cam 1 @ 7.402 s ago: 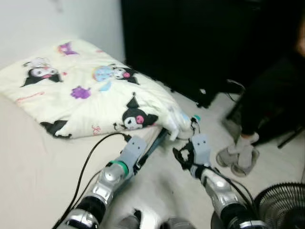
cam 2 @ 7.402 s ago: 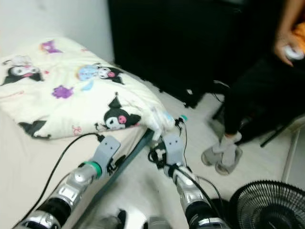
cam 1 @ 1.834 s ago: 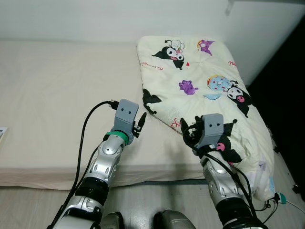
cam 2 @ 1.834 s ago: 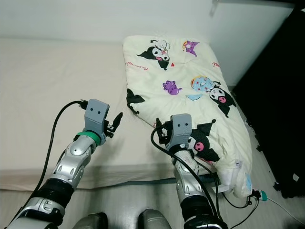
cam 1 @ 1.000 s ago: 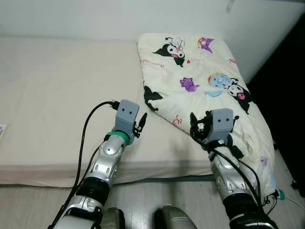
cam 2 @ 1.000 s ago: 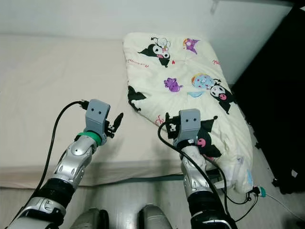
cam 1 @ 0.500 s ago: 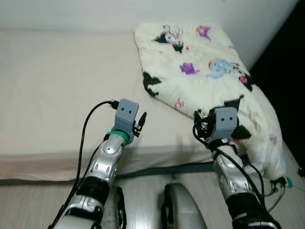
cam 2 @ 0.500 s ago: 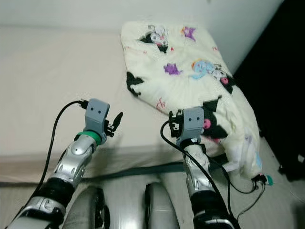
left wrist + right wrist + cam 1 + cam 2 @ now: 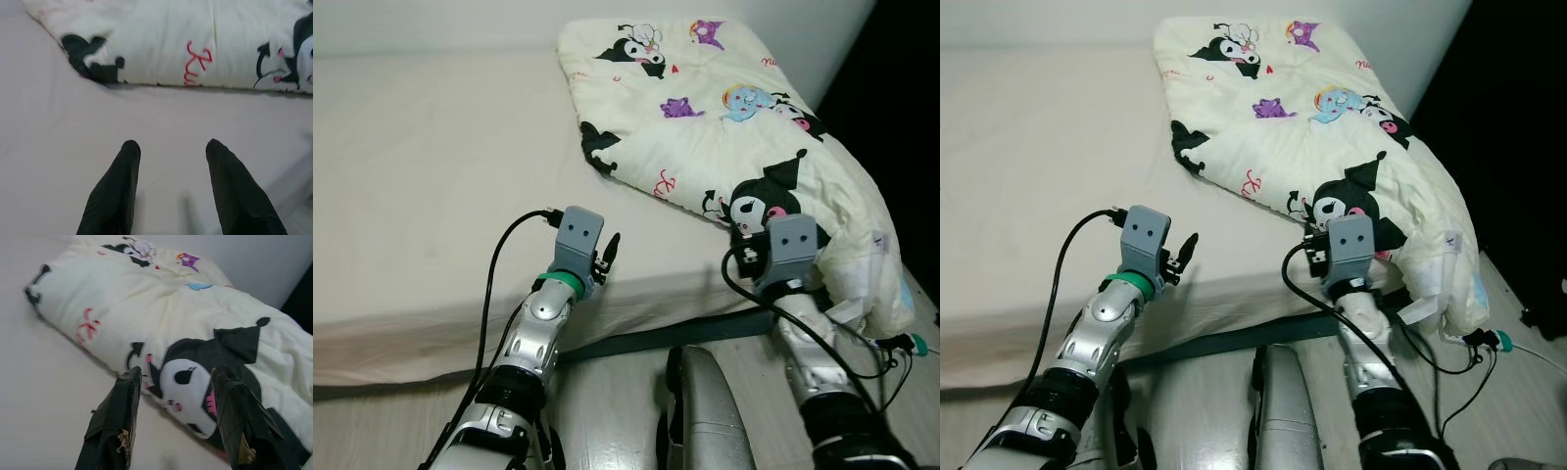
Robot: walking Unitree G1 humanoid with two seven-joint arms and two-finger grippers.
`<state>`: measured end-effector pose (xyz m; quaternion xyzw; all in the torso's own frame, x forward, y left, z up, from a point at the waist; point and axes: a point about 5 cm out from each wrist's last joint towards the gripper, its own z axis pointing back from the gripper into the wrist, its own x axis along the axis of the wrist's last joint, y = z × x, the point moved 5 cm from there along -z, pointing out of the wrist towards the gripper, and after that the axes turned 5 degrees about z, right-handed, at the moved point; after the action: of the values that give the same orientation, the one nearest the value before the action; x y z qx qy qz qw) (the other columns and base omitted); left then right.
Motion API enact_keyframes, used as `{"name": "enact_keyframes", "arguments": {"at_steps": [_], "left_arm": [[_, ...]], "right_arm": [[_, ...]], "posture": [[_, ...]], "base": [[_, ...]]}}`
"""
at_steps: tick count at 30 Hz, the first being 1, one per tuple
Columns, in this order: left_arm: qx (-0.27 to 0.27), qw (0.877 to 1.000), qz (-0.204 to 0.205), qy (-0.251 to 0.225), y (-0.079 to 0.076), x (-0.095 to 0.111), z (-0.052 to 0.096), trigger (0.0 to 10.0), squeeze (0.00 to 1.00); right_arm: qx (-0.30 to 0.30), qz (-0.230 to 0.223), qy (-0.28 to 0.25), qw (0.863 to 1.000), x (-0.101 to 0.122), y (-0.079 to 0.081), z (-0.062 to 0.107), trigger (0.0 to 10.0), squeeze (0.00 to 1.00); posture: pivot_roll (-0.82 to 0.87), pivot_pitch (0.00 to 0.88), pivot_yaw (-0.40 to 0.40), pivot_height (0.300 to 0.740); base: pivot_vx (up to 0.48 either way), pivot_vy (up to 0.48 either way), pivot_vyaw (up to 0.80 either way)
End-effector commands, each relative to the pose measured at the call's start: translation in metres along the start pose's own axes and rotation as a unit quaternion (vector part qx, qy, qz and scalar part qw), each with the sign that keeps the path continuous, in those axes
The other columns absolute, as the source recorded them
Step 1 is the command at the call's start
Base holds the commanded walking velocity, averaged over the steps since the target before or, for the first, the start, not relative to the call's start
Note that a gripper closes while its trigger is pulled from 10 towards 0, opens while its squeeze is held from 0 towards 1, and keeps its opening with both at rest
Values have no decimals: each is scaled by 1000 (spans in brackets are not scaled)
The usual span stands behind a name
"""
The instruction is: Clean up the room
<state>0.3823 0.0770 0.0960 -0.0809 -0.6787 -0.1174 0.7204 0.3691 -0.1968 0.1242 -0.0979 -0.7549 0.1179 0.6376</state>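
Note:
A cream duvet [image 9: 724, 108] printed with black cartoon figures lies on the right part of the bed [image 9: 431, 147], and its near corner hangs over the bed's edge. My right gripper [image 9: 176, 374] is open just in front of that corner, facing a black-and-white printed face, with nothing between its fingers. Over the bare beige sheet near the bed's front edge, my left gripper [image 9: 168, 147] is open and empty. It stands left of the duvet and apart from it.
Dark furniture [image 9: 901, 98] stands right of the bed. A cable with a teal plug [image 9: 913, 343] lies on the floor under the hanging duvet corner. My own feet [image 9: 700, 411] are on the pale floor against the bed frame. A white wall runs behind the bed.
The view has swung from a seated person and a fan round to the bed. In the last second it shifted closer, so the duvet corner now lies by my right gripper.

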Motion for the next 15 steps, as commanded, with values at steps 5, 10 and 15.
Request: {"name": "enact_keyframes", "arguments": {"at_steps": [5, 10, 15], "left_arm": [[0, 1000, -3, 15, -1, -8, 2, 10000, 0], [0, 1000, -2, 16, -2, -10, 4, 10000, 0], [-1, 1000, -3, 19, -2, -11, 5, 10000, 0]], "right_arm": [[-16, 74, -46, 996, 26, -24, -7, 10000, 0], [-49, 90, -48, 994, 30, -45, -8, 10000, 0], [-108, 58, -31, 992, 24, -72, -7, 10000, 0]], "posture": [[-132, 42, 2, 530], [-128, 53, 1, 510], [-123, 74, 5, 496]], "base": [[0, 0, 0], [0, 0, 0], [0, 0, 0]]}}
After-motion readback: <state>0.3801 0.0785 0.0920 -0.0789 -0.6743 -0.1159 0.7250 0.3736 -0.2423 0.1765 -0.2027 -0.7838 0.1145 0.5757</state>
